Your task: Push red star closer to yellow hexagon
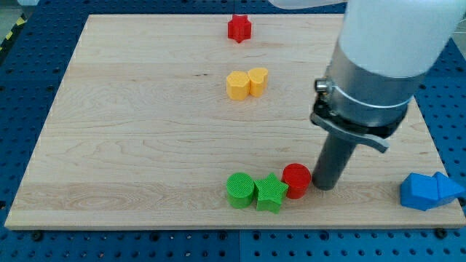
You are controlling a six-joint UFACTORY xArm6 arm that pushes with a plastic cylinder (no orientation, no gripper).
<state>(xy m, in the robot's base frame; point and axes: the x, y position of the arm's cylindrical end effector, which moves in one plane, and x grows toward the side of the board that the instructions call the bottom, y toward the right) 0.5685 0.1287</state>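
A red star sits near the view's top edge of the wooden board, a little right of centre. A yellow hexagon lies below it, touching a yellow heart-like block on its right. My tip is at the view's lower right, just right of a red cylinder, far from the red star and the yellow hexagon.
A green cylinder and a green star sit left of the red cylinder near the board's bottom edge. Two blue blocks lie at the board's right edge at the view's lower right. The arm's body covers the upper right.
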